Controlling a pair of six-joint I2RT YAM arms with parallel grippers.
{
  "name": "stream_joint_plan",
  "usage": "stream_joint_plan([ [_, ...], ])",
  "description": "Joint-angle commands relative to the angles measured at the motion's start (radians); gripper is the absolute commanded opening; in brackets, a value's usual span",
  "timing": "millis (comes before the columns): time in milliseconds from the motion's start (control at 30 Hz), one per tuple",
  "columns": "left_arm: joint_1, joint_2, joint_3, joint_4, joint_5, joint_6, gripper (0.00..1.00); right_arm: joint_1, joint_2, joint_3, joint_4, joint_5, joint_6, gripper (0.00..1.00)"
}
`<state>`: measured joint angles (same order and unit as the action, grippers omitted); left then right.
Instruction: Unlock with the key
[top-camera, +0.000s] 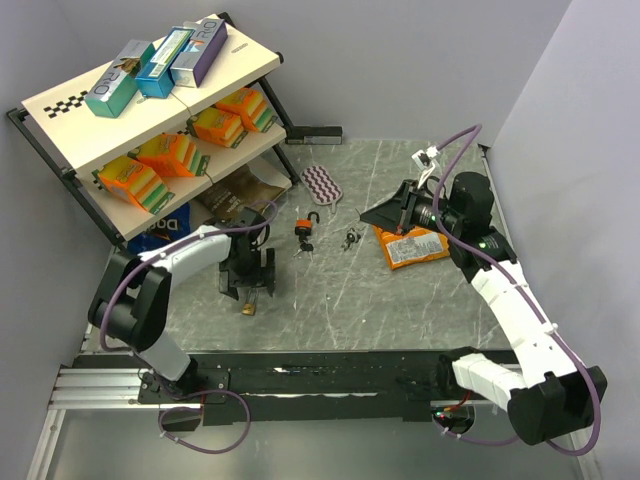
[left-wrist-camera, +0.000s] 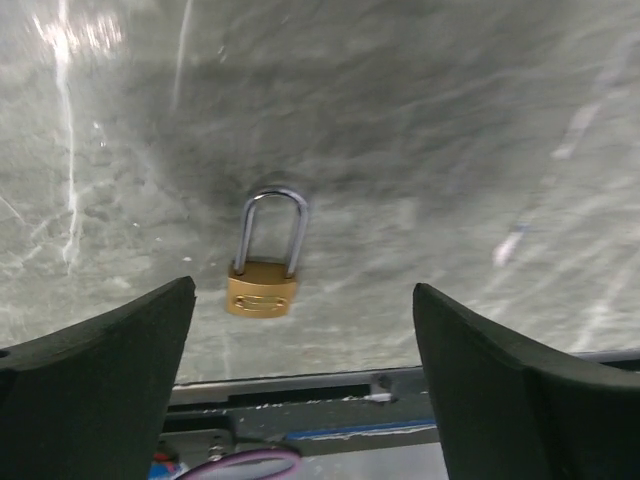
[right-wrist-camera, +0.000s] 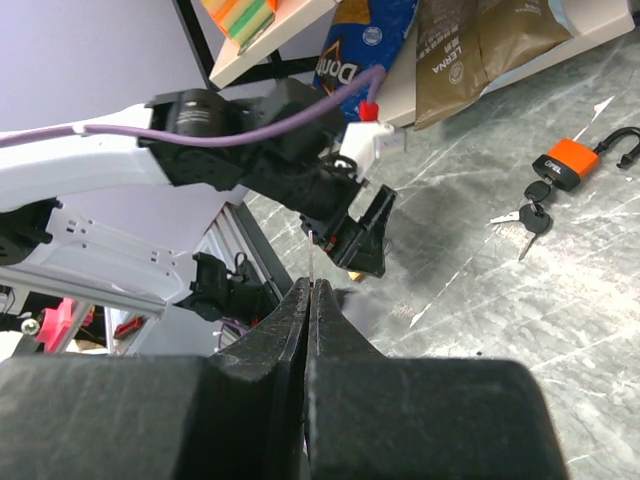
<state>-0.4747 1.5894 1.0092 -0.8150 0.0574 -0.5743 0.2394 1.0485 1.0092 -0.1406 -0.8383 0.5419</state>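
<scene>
Your right claw is the closest thing in its wrist view. It's clenched tight on a thin metal sliver poking out past the tips, which I'd guess is the key seen edge-on. Your left claw hangs released, fingers spread wide.

Biggest worry is the table. That stone looks slick, so if the left claw closes off-centre, one finger shoves the lock sideways instead of trapping it.

Under the right claw sits an orange snack bag. Drop too low on the way out and you'd snag it.

Between the two claws lies an orange padlock, shackle already swung open, keys at its base. Don't get baited into that one. The task's lock, I think, is the brass padlock. It lies flat right below the left claw, between its fingers, with the shackle closed and pointing away from the wrist. Can't see the keyhole from here, so lining up blind could just jab the body.

A loose bunch of keys sits just off the right claw's tips, in its path toward the left claw. Sweep low and you scatter them.

Smallest thing, biggest risk: so little of the key is pinched that any side load at insertion could twist it or pop it out.
</scene>
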Motion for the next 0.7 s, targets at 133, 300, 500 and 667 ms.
stream_joint_plan([
  [133,0.001,0.069,-0.032,-0.018,0.012,0.043,0.82,-0.003,-0.048,-0.009,0.059,0.013,0.018,0.0],
  [300,0.001,0.107,-0.034,-0.03,0.002,0.074,0.72,-0.003,-0.047,-0.014,0.07,0.005,0.024,0.0],
  [500,0.001,0.103,-0.055,-0.021,0.015,0.064,0.61,-0.002,-0.039,-0.015,0.084,0.005,0.03,0.0],
  [667,-0.001,0.112,-0.067,-0.015,0.039,0.056,0.6,-0.005,-0.027,-0.015,0.098,0.001,0.038,0.0],
])
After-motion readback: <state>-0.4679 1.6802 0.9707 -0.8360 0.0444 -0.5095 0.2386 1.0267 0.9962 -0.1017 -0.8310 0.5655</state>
